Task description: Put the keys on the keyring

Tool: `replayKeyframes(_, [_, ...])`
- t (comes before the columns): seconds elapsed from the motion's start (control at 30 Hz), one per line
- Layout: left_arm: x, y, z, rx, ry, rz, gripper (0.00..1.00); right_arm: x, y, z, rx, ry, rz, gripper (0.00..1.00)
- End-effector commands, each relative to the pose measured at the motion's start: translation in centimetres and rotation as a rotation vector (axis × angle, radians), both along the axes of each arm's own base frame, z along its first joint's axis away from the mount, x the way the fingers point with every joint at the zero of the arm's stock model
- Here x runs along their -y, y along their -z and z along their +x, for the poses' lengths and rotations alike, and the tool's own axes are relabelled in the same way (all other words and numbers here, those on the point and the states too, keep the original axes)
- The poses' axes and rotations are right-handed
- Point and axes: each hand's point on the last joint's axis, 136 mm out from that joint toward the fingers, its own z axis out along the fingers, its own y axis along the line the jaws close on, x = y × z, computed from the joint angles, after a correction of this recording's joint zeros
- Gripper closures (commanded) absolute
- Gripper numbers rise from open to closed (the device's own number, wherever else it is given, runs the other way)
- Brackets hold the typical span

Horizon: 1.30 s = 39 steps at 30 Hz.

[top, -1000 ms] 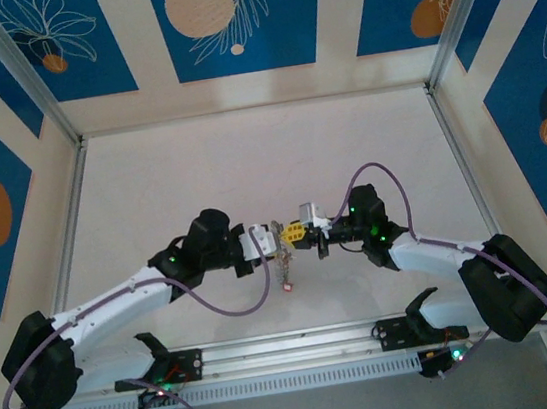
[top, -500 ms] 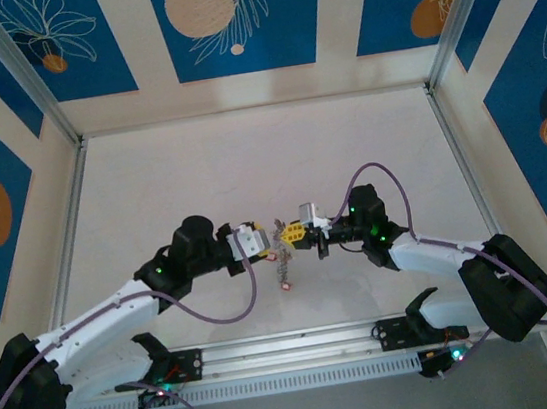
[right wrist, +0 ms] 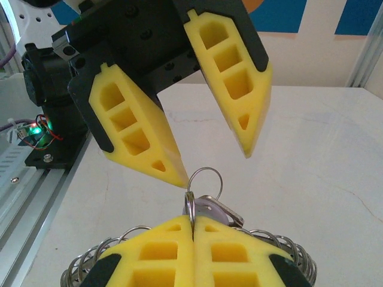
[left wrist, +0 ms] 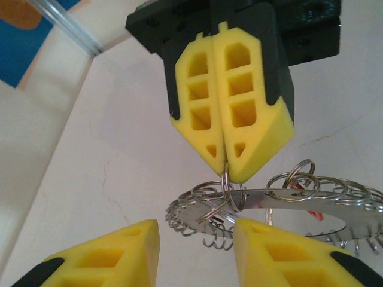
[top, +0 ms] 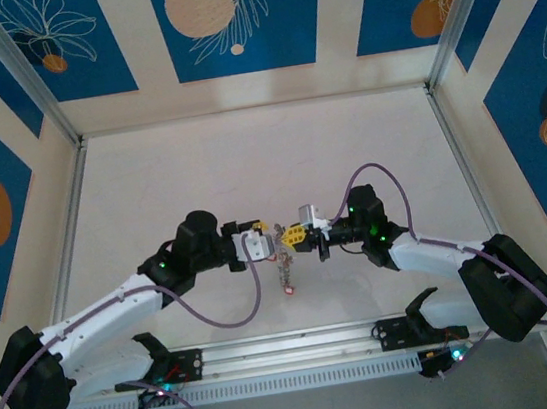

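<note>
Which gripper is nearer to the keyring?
Right. The right gripper pinches a small loop on the keyring; the left gripper is open, facing it close by.

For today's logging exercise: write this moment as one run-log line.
left claw: open, facing keyring | right claw: shut on keyring | keyring: held aloft | key: red tag under keyring

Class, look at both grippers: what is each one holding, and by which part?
The right gripper is shut on a small wire loop at the rim of the keyring. The left gripper is open and holds nothing.
</note>
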Motion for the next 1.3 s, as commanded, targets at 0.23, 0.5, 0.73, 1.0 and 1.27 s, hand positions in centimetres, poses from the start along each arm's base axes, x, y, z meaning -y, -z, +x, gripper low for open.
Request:
replayKeyframes(0.23, [0.4, 0.1, -0.5, 0.087, 0.104, 0.058, 0.71, -0.7, -1.7, -0.1, 0.037, -0.054, 0.028, 1.0])
replayKeyframes(0.5, [0.6, 0.6, -0.3, 0.093, 0.125, 0.104, 0.77, -0.8, -1.7, -0.1, 0.032, -0.057, 0.024, 1.0])
replayKeyframes(0.73, [0.4, 0.3, 0.0, 0.113, 0.117, 0.128, 0.77, -0.8, -1.6, -0.2, 0.026, -0.062, 0.018, 1.0])
replayKeyframes(1.0, [0.8, 0.4, -0.5, 0.094, 0.151, 0.124, 0.97, -0.9, -1.9, 0.0, 0.016, -0.05, 0.028, 1.0])
replayKeyframes(1.27, [0.2, 2.5, 0.1, 0.077, 0.108, 0.174, 1.0, -1.0, -3.0, 1.6, -0.069, 0.052, 0.084, 1.0])
